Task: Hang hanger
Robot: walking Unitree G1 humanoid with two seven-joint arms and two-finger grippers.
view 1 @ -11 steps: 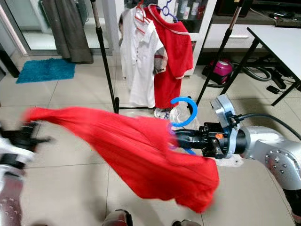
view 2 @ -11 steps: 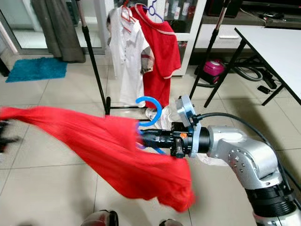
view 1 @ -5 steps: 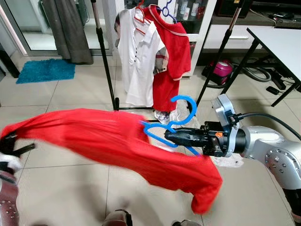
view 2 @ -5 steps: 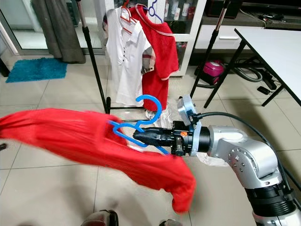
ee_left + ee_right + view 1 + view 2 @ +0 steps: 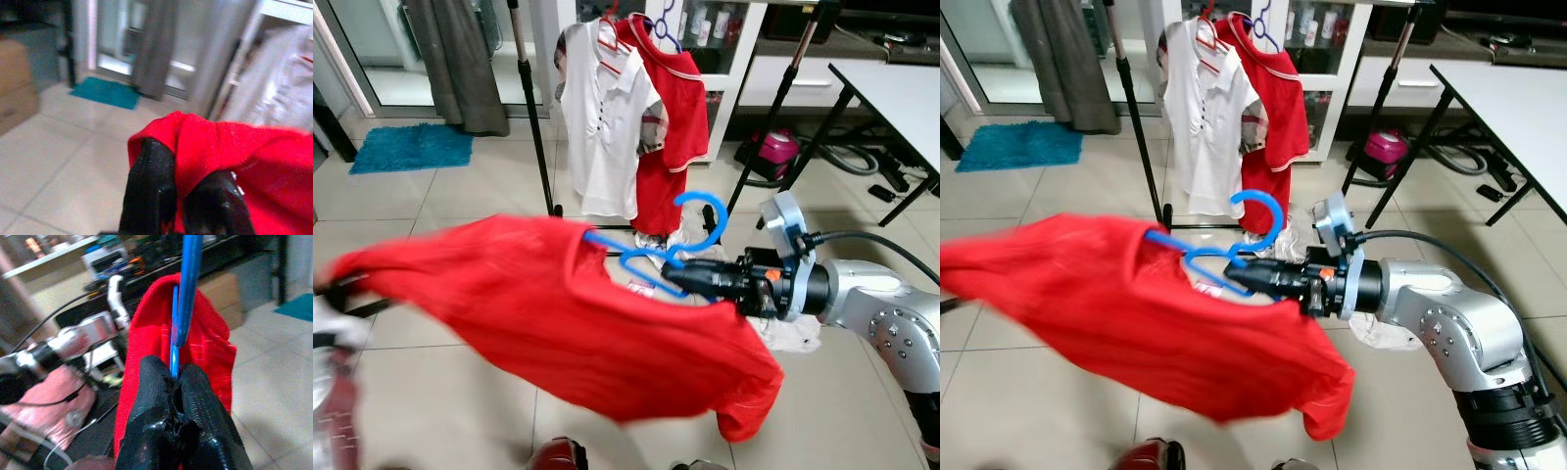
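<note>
A blue hanger (image 5: 666, 257) sits inside the neck of a red shirt (image 5: 538, 323) that hangs spread between my two arms. My right gripper (image 5: 690, 279) is shut on the hanger's stem, where the hook (image 5: 703, 217) joins the body; in the right wrist view the fingers (image 5: 161, 396) pinch the blue bar (image 5: 188, 289). My left gripper (image 5: 183, 196), at the far left, is open, with the shirt's sleeve edge (image 5: 205, 142) draped over it. The clothes rack (image 5: 533, 117) stands ahead, with a white polo (image 5: 602, 122) and a red polo (image 5: 675, 108) hung on it.
A white table (image 5: 901, 93) stands at the right, with a pink vacuum (image 5: 773, 152) and cables under it. A second stand pole (image 5: 778, 108) leans right of the rack. A blue mat (image 5: 411, 147) and grey curtain (image 5: 455, 59) lie at far left. Crumpled items (image 5: 656, 240) lie by the rack base.
The hanger has slid further into the shirt's neck, and the shirt has spread slightly wider between the arms. The view has shifted slightly.
</note>
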